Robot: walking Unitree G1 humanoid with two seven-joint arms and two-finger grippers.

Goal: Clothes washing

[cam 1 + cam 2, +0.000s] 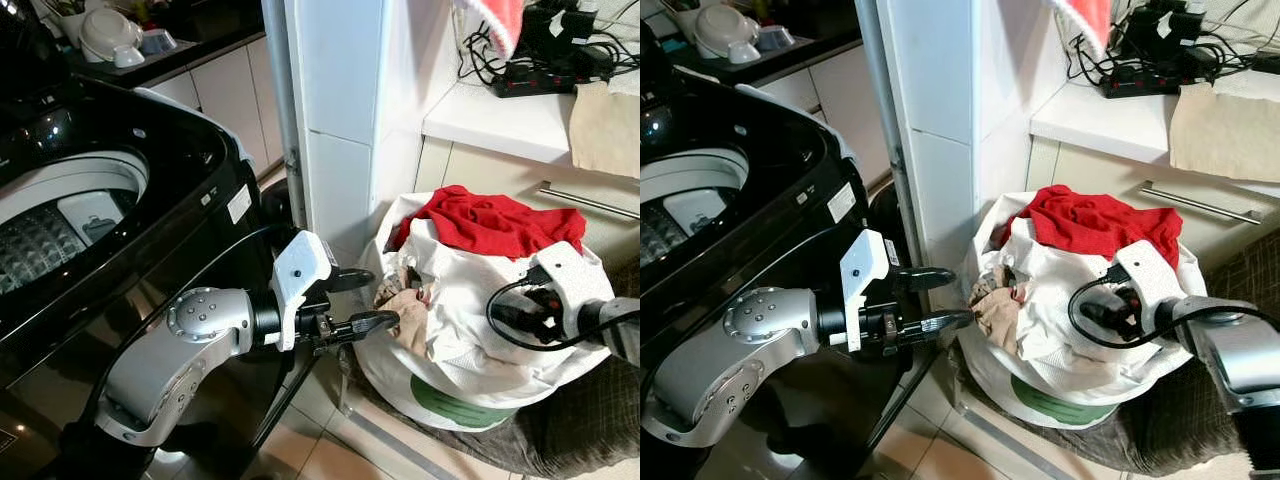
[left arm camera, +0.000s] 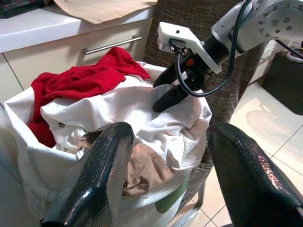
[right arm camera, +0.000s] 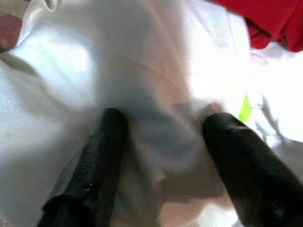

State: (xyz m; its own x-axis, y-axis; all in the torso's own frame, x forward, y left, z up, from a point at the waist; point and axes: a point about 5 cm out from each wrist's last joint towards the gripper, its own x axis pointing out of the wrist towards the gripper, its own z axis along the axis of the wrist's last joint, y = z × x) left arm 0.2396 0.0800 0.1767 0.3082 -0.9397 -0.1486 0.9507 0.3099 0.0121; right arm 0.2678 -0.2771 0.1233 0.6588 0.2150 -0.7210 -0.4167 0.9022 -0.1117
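A white laundry bag stands on a seat, stuffed with clothes. A red garment lies on top, a white garment below it, and a tan one at the bag's near side. My left gripper is open just beside the tan garment, nothing between its fingers. My right gripper is open too, its fingers pressed against the white garment's folds. The black top-loading washing machine stands at the left with its drum uncovered.
A white pillar rises between the machine and the bag. Behind the bag is a cabinet with a metal drawer handle, a counter holding a power strip and a beige cloth. A brown woven seat sits under the bag.
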